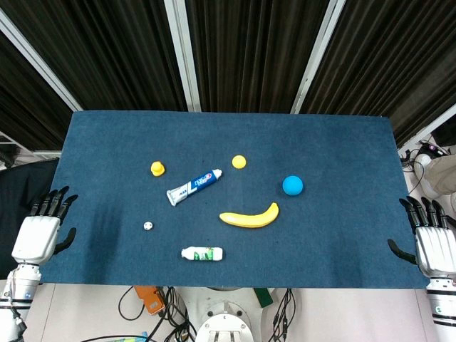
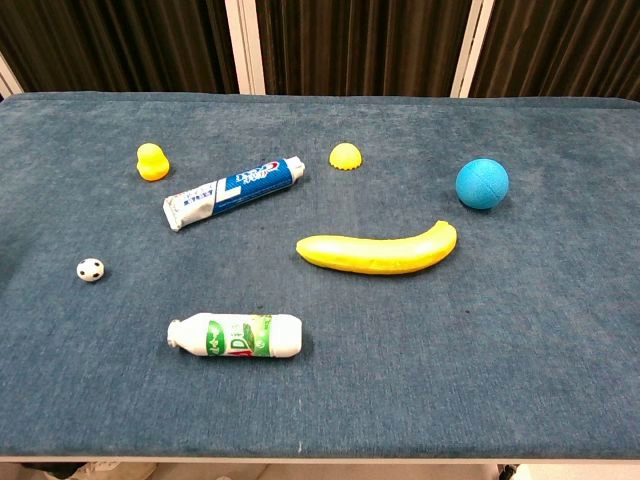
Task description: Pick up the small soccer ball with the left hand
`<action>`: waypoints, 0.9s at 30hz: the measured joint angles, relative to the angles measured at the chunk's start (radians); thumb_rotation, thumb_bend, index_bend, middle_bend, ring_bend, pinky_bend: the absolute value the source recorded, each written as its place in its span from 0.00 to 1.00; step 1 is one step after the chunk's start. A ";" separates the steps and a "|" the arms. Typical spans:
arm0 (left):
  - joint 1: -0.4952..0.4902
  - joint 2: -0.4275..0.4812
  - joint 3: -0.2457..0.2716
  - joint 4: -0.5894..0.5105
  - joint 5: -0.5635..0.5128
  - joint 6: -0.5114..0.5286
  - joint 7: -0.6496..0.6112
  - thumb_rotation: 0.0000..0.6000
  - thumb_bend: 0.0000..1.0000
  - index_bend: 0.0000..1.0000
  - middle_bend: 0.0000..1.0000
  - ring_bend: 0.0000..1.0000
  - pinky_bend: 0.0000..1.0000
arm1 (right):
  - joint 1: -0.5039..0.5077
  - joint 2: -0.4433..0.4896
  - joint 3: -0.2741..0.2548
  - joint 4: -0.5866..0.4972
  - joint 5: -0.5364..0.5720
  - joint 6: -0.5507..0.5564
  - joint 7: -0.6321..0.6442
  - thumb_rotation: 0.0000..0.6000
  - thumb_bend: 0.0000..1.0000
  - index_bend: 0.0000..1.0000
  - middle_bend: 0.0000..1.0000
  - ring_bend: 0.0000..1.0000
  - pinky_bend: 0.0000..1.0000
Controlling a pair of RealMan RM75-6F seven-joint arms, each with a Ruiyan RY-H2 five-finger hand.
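Head view shows the tiny black & white soccer ball [image 1: 147, 226] alone on blue cloth, left of the banana, prob light & rolly, so the empty, spread left hand [image 1: 39, 233] should pinch its sides.

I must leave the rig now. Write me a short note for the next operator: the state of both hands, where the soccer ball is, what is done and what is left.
Left hand: open, holds nothing, at the left edge of the table.
Right hand: open, holds nothing, at the right edge.
Soccer ball: lies alone on the cloth, on the left side near the front, between the toothpaste behind it and the bottle in front, touching neither.
Done: nothing yet; the ball is untouched.
Left: move the left hand over to the ball, grasp it and lift it.
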 measured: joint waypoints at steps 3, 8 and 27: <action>0.000 0.000 0.001 0.001 0.001 0.001 0.001 1.00 0.36 0.12 0.00 0.00 0.08 | 0.002 0.000 0.003 0.001 0.007 -0.005 0.003 1.00 0.35 0.17 0.16 0.08 0.00; -0.001 0.000 0.005 0.000 0.001 -0.005 -0.007 1.00 0.36 0.12 0.00 0.00 0.08 | 0.004 0.001 0.002 -0.001 0.003 -0.008 0.001 1.00 0.35 0.17 0.16 0.08 0.00; -0.092 -0.029 0.067 -0.002 0.082 -0.186 -0.285 1.00 0.22 0.10 0.00 0.00 0.08 | 0.010 0.003 -0.004 0.005 -0.011 -0.018 0.014 1.00 0.35 0.17 0.16 0.08 0.00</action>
